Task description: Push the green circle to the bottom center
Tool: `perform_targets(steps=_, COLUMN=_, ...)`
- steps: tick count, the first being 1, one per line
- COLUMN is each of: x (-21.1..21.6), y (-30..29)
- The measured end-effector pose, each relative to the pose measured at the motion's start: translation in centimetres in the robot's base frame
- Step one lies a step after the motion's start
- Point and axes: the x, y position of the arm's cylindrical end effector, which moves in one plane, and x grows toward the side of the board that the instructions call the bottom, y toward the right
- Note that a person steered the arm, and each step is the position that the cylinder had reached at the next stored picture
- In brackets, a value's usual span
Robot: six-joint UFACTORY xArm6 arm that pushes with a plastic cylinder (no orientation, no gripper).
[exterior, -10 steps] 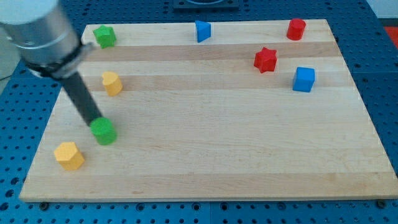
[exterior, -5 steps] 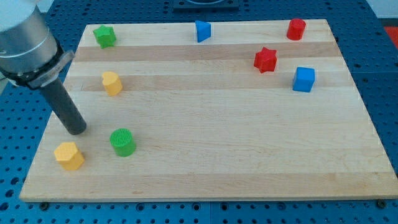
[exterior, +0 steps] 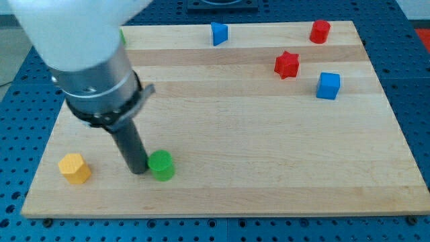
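The wooden board (exterior: 269, 134) fills most of the view, lying on a blue perforated table (exterior: 416, 81). Over its left part hangs the arm's bulky grey-and-white body (exterior: 87, 60), which covers much of the far left corner. From it a straight dark rod (exterior: 129, 144) runs down to the board — there is nothing on it to spread or pinch, only my tip (exterior: 139, 171), which rests on the wood at the near left.

The green circle (exterior: 161, 165) stands just right of my tip, touching it or very nearly so, near the board's near edge and left of centre. The yellow block (exterior: 74, 168), roughly hexagonal, sits farther left, apart from the rod.

On the right, the blue cube (exterior: 328, 85) lies just right of the red star (exterior: 287, 64). At the far edge stand a red cylinder (exterior: 320, 31) and a blue triangular block (exterior: 219, 33).
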Motion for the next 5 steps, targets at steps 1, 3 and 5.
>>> perform_targets(steps=1, x=0.2, y=6.9)
perform_targets(steps=3, x=-0.5, y=7.3)
perform_targets(steps=5, x=-4.2, y=11.0)
